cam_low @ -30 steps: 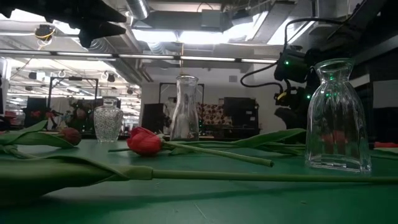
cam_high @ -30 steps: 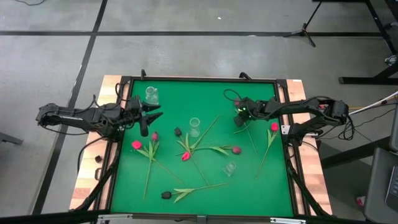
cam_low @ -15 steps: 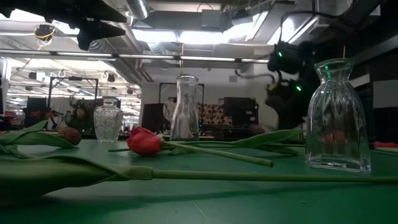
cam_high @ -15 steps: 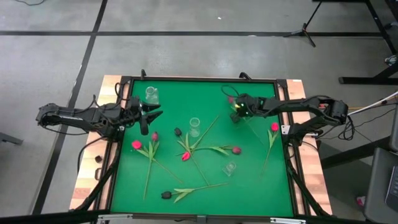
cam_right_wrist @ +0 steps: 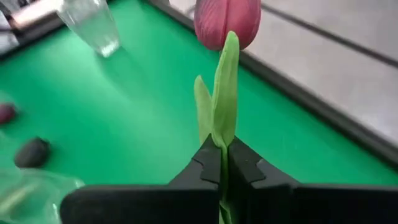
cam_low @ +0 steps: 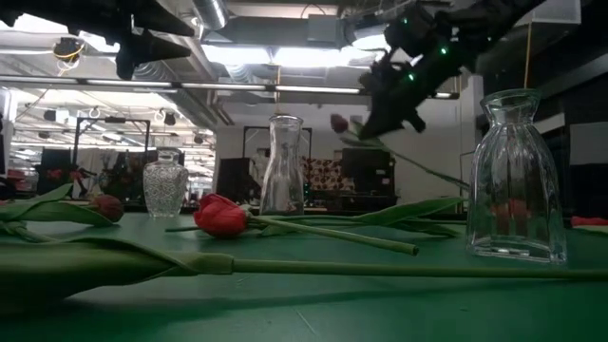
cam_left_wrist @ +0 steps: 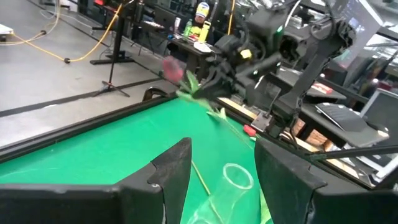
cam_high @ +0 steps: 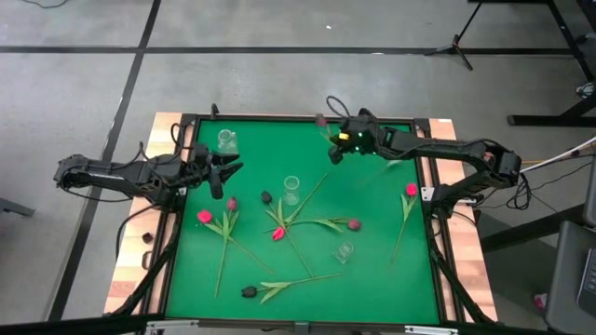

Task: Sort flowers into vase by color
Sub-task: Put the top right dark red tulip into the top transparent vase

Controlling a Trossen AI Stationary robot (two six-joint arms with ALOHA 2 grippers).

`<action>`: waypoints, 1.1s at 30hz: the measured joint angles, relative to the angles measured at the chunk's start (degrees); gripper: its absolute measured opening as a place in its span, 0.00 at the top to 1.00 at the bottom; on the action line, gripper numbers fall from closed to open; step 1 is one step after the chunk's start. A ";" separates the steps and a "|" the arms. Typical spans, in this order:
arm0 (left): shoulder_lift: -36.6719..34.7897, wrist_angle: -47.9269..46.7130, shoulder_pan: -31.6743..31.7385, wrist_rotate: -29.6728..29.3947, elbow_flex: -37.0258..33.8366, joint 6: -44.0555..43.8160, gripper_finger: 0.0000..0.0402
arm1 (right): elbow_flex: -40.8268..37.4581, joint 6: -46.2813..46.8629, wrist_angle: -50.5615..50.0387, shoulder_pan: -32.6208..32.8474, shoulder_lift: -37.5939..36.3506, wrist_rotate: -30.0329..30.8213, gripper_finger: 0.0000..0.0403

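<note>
A mauve tulip [cam_right_wrist: 227,22] is lifted clear of the bench [cam_high: 270,140], near its 1 o'clock edge, with its stem pinched in the right gripper [cam_right_wrist: 222,163]. The other flowers [cam_high: 279,223] lie around the centre among three glass vases [cam_low: 516,179]. The left gripper [cam_high: 226,171] hovers with jaws part open at 9 o'clock.

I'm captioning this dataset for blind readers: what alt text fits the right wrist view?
The right gripper is shut on the green stem of a mauve tulip, its head and leaves rising straight ahead of the fingers. Below lies the green table, with a clear glass vase near its dark edge.
</note>
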 joint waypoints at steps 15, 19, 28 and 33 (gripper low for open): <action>0.00 0.33 -0.01 -1.16 0.00 0.18 0.57 | 9.03 -5.89 1.93 0.00 -0.02 -2.52 1.00; 0.13 0.32 -0.01 -1.07 0.00 0.12 0.57 | 9.05 -6.11 6.22 0.00 -0.03 -5.81 1.00; 0.13 0.35 -0.01 -1.13 0.00 -2.68 0.57 | 9.05 -8.52 15.61 0.07 -0.04 -12.03 1.00; 0.11 0.41 -0.01 -3.46 0.00 -2.47 0.57 | 9.05 -8.97 21.35 0.07 0.17 -14.83 1.00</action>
